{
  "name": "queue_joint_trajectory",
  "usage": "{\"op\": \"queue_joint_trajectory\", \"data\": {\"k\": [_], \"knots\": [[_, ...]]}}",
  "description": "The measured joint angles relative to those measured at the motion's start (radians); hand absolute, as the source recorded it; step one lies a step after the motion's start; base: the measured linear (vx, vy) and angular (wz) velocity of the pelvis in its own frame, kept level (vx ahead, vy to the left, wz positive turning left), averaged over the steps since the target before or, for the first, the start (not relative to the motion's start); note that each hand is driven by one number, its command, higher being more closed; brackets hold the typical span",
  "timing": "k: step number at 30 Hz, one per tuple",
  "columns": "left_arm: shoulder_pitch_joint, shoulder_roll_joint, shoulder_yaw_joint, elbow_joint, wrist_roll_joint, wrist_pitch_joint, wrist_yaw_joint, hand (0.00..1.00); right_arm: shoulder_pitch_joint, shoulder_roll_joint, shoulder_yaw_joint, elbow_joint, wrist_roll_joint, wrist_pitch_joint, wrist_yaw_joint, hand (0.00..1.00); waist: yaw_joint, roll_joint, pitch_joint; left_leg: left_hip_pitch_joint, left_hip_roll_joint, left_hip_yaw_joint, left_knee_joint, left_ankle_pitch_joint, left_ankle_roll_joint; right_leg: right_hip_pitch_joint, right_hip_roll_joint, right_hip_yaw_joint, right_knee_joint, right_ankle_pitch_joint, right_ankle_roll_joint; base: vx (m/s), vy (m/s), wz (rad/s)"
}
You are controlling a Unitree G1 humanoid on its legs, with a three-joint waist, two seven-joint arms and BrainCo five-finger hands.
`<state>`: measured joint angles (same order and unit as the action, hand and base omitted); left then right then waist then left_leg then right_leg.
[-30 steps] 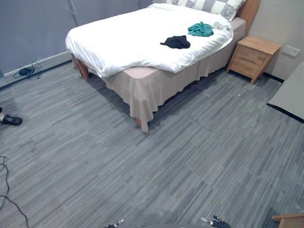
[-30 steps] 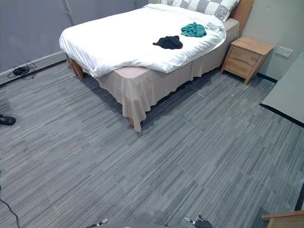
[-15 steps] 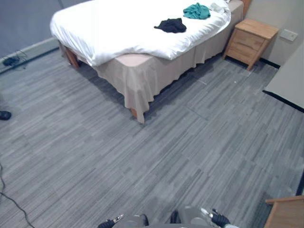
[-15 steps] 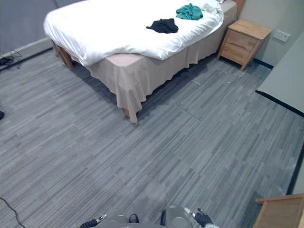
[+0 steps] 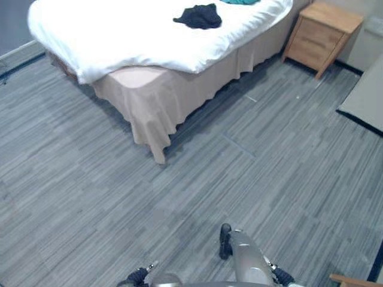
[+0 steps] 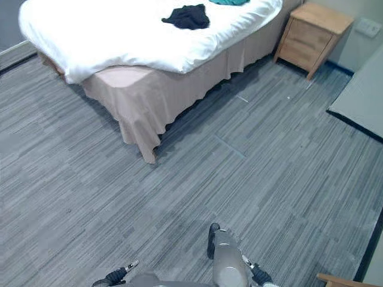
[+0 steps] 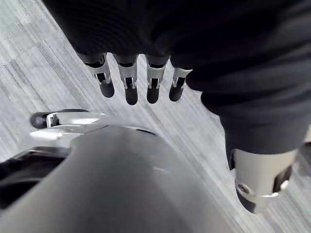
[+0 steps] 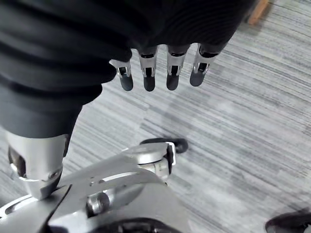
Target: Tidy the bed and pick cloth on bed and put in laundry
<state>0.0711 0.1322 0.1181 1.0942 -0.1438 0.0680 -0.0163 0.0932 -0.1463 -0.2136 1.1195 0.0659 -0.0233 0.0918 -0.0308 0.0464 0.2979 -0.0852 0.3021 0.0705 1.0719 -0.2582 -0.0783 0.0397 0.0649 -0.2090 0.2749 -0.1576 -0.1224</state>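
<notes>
My left hand and right hand hang low over the floor, fingers straight, holding nothing. Well ahead on the bed: black cloth, crumpled in a heap on white cover. Teal cloth just beyond it.

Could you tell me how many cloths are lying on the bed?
2: a black cloth on the white duvet, and a teal cloth beyond it, cut off at the view's edge. Others may lie out of view.
</notes>
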Motion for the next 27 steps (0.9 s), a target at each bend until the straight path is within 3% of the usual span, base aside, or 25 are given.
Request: {"op": "queue_joint_trajectory", "data": {"k": [1,4,5,6,7,8,10,11,13,14,15,16,17,20,21,22,25,27], "knots": [[0.000,0.000,0.006,-0.021,0.000,-0.010,-0.007,0.00,-0.014,0.004,-0.001,-0.001,0.000,-0.012,0.001,0.00,0.018,-0.014,0.004,-0.066,-0.062,0.026,-0.083,-0.011,0.010,0.058,0.000,0.018,-0.043,-0.004,-0.003,0.53,-0.179,-0.32],[0.001,-0.014,0.011,-0.046,0.000,-0.016,-0.007,0.00,-0.043,0.003,-0.018,-0.018,-0.003,-0.026,0.005,0.00,0.051,-0.017,0.008,-0.166,-0.167,0.142,-0.394,-0.006,-0.002,0.148,-0.009,0.053,-0.132,-0.016,0.012,0.46,-0.070,-0.47],[0.006,-0.023,0.014,-0.045,-0.001,-0.015,-0.005,0.00,-0.042,0.006,-0.023,-0.036,-0.010,-0.028,0.012,0.00,0.048,-0.019,0.009,-0.171,-0.206,0.240,-0.609,0.038,-0.011,0.201,-0.016,0.049,-0.173,-0.030,0.030,0.57,0.006,-0.12],[0.017,-0.029,0.014,-0.044,0.000,-0.014,-0.004,0.00,-0.030,0.009,-0.023,-0.049,-0.019,-0.029,0.019,0.00,0.046,-0.013,0.005,-0.164,-0.222,0.371,-0.768,0.110,0.017,0.262,-0.013,0.041,-0.216,-0.048,0.050,0.58,0.033,0.00],[0.021,-0.029,0.014,-0.044,0.000,-0.013,-0.004,0.00,-0.024,0.010,-0.024,-0.051,-0.021,-0.030,0.020,0.00,0.046,-0.010,0.004,-0.160,-0.226,0.439,-0.814,0.134,0.040,0.293,-0.010,0.032,-0.234,-0.058,0.059,0.61,0.083,0.17],[0.022,-0.029,0.015,-0.044,0.000,-0.011,-0.003,0.00,-0.014,0.011,-0.023,-0.061,-0.023,-0.030,0.021,0.00,0.047,-0.010,0.003,-0.148,-0.235,0.561,-0.870,0.152,0.081,0.349,-0.004,0.008,-0.252,-0.087,0.084,0.61,0.100,0.28],[0.032,-0.030,0.025,-0.042,-0.001,0.001,-0.003,0.00,0.003,0.017,-0.021,-0.069,-0.040,-0.031,0.019,0.00,0.053,-0.013,-0.017,-0.138,-0.253,0.627,-0.897,0.216,0.237,0.391,-0.002,-0.013,-0.237,-0.132,0.109,0.69,0.106,0.31],[0.030,-0.017,0.042,-0.040,-0.002,0.019,0.000,0.00,-0.007,0.023,-0.016,-0.073,-0.049,-0.030,0.020,0.00,0.046,-0.046,-0.039,-0.146,-0.284,0.631,-0.887,0.230,0.279,0.355,-0.038,-0.034,-0.158,-0.149,0.139,0.75,0.160,0.31],[0.027,-0.007,0.060,-0.033,-0.001,0.046,0.014,0.00,-0.028,0.030,-0.016,-0.068,-0.078,-0.021,0.021,0.00,0.055,-0.077,-0.055,-0.139,-0.311,0.632,-0.860,0.196,0.333,0.227,-0.101,-0.043,0.153,-0.168,0.200,0.60,0.177,0.29],[0.024,-0.006,0.085,-0.028,-0.001,0.058,0.021,0.00,-0.053,0.036,-0.014,-0.058,-0.087,-0.020,0.023,0.00,0.054,-0.088,-0.057,-0.125,-0.318,0.604,-0.818,0.149,0.337,0.132,-0.161,-0.047,0.394,-0.139,0.288,0.58,0.199,0.45],[0.023,-0.008,0.084,-0.026,-0.001,0.065,0.024,0.00,-0.075,0.040,-0.013,-0.040,-0.088,-0.026,0.024,0.00,0.047,-0.084,-0.056,-0.085,-0.328,0.551,-0.805,0.130,0.337,0.081,-0.210,-0.092,0.546,-0.149,0.275,0.69,0.225,0.54],[0.023,-0.011,0.082,-0.026,-0.001,0.064,0.024,0.00,-0.079,0.044,-0.009,-0.038,-0.088,-0.029,0.024,0.00,0.046,-0.078,-0.054,-0.057,-0.329,0.520,-0.808,0.128,0.336,0.068,-0.226,-0.114,0.576,-0.160,0.261,0.52,0.131,0.64],[0.022,-0.010,0.073,-0.028,-0.001,0.058,0.024,0.00,-0.080,0.048,0.000,-0.042,-0.085,-0.043,0.029,0.00,0.048,-0.060,-0.049,0.006,-0.321,0.463,-0.826,0.129,0.328,0.059,-0.232,-0.152,0.556,-0.185,0.250,0.44,0.072,0.55],[0.003,-0.005,0.017,-0.027,0.007,0.041,0.021,0.00,-0.078,0.045,0.012,-0.048,-0.054,-0.055,0.032,0.00,0.044,-0.011,-0.063,0.131,-0.303,0.320,-0.938,0.117,0.260,-0.018,-0.170,-0.128,0.300,-0.190,0.248,0.33,-0.008,0.86],[-0.014,-0.001,0.002,-0.026,0.007,0.041,0.019,0.00,-0.074,0.045,0.010,-0.049,-0.038,-0.055,0.029,0.00,0.043,-0.014,-0.066,0.135,-0.307,0.287,-0.955,0.119,0.251,-0.051,-0.169,-0.107,0.249,-0.184,0.255,0.27,-0.087,1.36],[-0.051,0.008,-0.013,-0.025,0.008,0.035,0.019,0.00,-0.062,0.045,-0.014,-0.059,-0.006,-0.053,0.019,0.00,0.041,-0.022,-0.071,0.134,-0.321,0.219,-0.977,0.120,0.227,-0.113,-0.172,-0.051,0.163,-0.153,0.268,0.24,-0.095,1.47],[-0.061,0.009,-0.029,-0.026,0.006,0.020,0.031,0.00,-0.020,0.041,-0.060,-0.059,0.013,-0.026,-0.001,0.00,0.027,-0.027,-0.074,0.210,-0.353,0.078,-1.033,0.143,0.206,-0.162,-0.191,0.095,0.047,-0.042,0.288,0.33,-0.081,1.68],[-0.018,0.014,-0.024,-0.032,0.005,-0.006,0.057,0.00,-0.007,0.048,-0.060,-0.043,0.012,-0.004,0.002,0.00,0.022,-0.048,-0.088,0.247,-0.361,0.044,-1.038,0.131,0.186,-0.159,-0.184,0.101,0.032,0.007,0.267,0.31,-0.095,0.96]]}}
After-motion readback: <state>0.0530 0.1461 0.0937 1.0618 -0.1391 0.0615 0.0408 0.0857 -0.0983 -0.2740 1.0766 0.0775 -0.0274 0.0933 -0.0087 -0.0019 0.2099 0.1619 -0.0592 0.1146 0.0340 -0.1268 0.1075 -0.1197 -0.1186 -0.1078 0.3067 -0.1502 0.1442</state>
